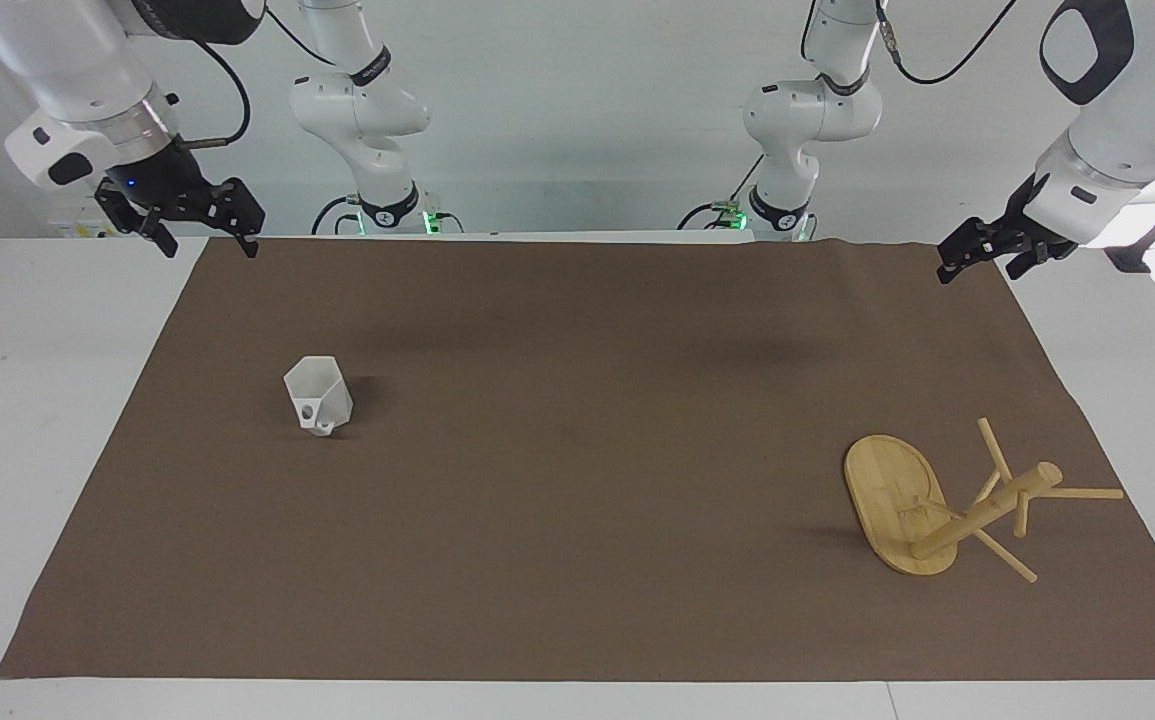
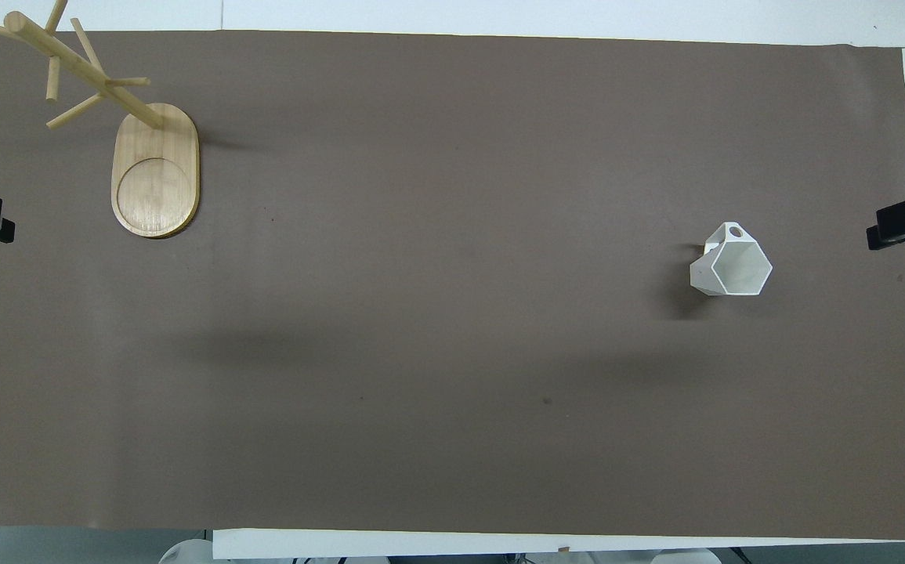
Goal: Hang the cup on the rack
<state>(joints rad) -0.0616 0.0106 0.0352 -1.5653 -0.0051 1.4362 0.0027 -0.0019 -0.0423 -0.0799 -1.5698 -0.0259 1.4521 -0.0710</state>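
brown cloth [image 1: 577,450] is spread over the white table [image 1: 27,400], and nothing of the task is seen to be done yet. the cup [image 1: 318,396] is set upright on its base on the cloth, toward the right arm's end of the table, its open mouth turned up and its squarish handle turned away from the robots. the rack [image 1: 947,505] is placed well apart from it, toward the left arm's end and a little farther from the robots; it is stood upright on its oval base, with the post risen from the end farther from the robots and every peg left bare.

the right gripper [image 1: 205,232] is held in the air over the cloth's right edge, near its middle, fingers spread, nothing pinched. the left gripper [image 1: 987,255] is held likewise over the opposite edge, fingers spread and unladen.

all of the work is judged to be left: the cup is to be reached and grasped, most likely by the right arm, then lifted, carried across to the rack, perhaps handed over, and its handle slipped onto a peg.
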